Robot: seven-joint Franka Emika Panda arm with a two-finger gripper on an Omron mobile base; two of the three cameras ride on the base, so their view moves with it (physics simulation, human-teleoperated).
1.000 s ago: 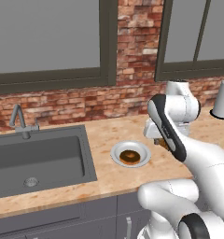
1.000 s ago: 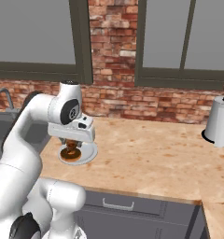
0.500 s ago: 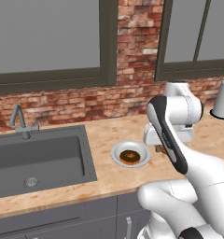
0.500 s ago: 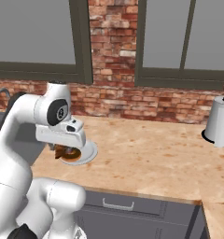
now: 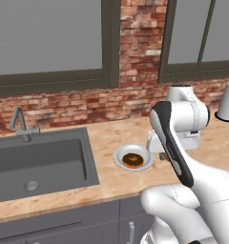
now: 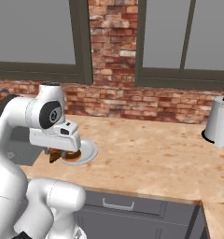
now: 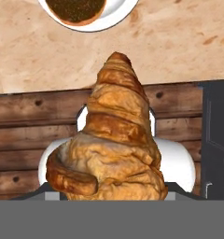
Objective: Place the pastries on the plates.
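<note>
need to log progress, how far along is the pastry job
Done: the doughnut sits on a white plate on the counter, beside the sink.
In hand: the gripper carries the croissant, close to that plate.
Left: set the croissant on a second plate, which I cannot find in these views.

Brown ring doughnut w/ dark glaze [image 5: 132, 159] sits on small round white plate [image 5: 120, 153], on tan stone worktop [image 5: 111, 137] nr its near edge. Grey metal sink [image 5: 37, 159] left of plate. White cylindrical canister [image 6: 219, 122] far right, by brick wall [image 6: 128, 100].
</note>
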